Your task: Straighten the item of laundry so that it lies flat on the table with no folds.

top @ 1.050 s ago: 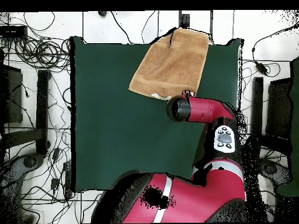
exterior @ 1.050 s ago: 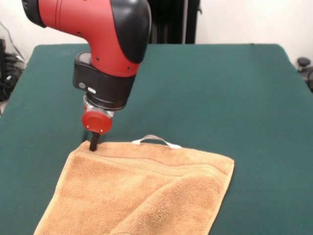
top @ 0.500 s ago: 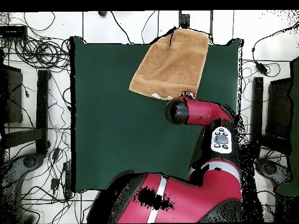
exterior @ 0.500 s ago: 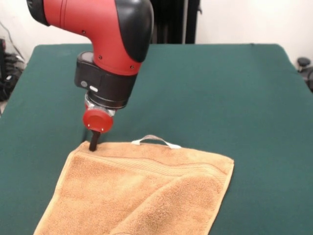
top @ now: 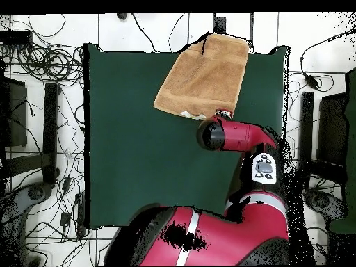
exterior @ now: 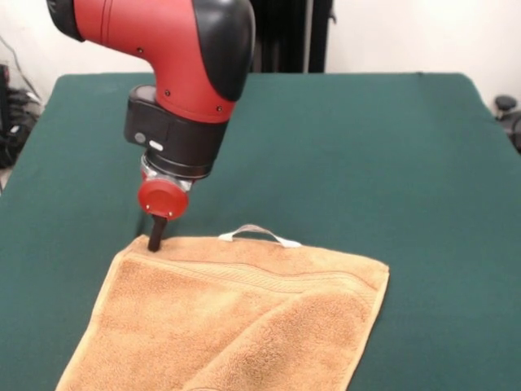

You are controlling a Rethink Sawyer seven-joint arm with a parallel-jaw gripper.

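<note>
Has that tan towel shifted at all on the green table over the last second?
No. The towel keeps its place on the table: its white loop tag and corners sit where they did, with the gripper at its far corner.

A pale wall (exterior: 423,37) stands behind the worktop (exterior: 366,147), with a dark upright stand (exterior: 289,37) against it. From above, the worktop sits on a light tiled floor (top: 149,28); black cables (top: 42,66) tangle beside it, and dark equipment (top: 14,111) flanks both sides.

Red arm (exterior: 146,32) w/ black elbow cap, black wrist block, silver collar, round red disc, thin dark gripper (exterior: 155,238) below disc.
</note>
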